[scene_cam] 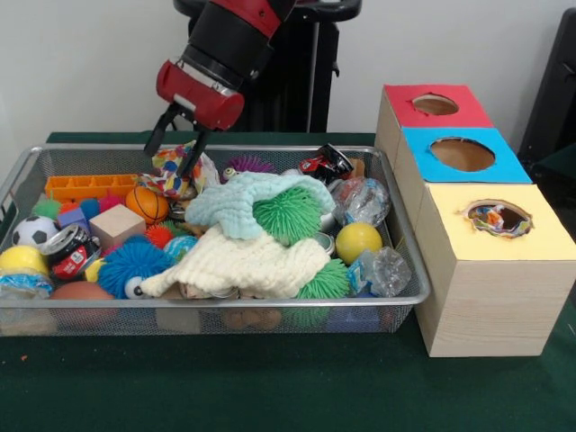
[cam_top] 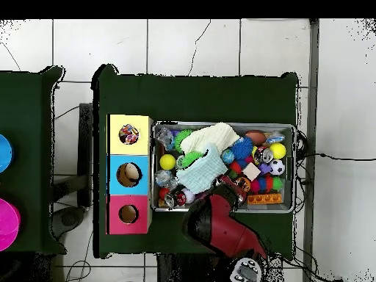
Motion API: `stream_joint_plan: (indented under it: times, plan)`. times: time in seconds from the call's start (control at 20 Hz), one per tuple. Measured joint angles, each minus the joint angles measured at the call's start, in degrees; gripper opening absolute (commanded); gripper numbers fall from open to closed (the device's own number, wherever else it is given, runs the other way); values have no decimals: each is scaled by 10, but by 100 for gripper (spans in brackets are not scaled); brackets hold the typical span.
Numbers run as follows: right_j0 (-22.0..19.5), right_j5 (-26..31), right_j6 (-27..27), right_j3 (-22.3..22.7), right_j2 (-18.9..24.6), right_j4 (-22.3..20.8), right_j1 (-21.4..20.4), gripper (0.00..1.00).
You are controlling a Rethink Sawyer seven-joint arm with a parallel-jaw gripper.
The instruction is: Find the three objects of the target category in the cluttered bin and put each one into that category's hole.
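Spread apart, the two black fingers of the gripper (scene_cam: pixel 176 142) point down over the far left part of the wire bin (scene_cam: pixel 409 297), clamped on nothing. Just under the tips lies a crinkled, many-coloured wrapper (scene_cam: pixel 173 171), with an orange basketball (scene_cam: pixel 147 204) right beside it and an orange block tray (scene_cam: pixel 90 186) to its left. From above, the red arm covers the middle of the bin's back edge, and the gripper (cam_top: pixel 229 192) shows as a red and black shape inside the bin.

Which category is wanted cannot be told. Balls lie well spread: a yellow ball (scene_cam: pixel 358 241) sits far off to the right of the jaws, a soccer ball (scene_cam: pixel 34 232) lies near the left wall, and a blue spiky ball (scene_cam: pixel 130 265) rests toward the front. A pale blue cloth (scene_cam: pixel 236 200) and a cream cloth (scene_cam: pixel 254 264) cover the middle.

Beside the bin stands the box row with a red hole top (scene_cam: pixel 436 105), a blue hole top (scene_cam: pixel 462 154) and a yellow hole top (scene_cam: pixel 498 219); something colourful shows inside the yellow one.
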Motion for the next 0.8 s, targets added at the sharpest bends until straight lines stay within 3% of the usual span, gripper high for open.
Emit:
stream_joint_plan:
  times: [0.8]
  plan:
    - [-66,8,0,46,76,-8,0,100]
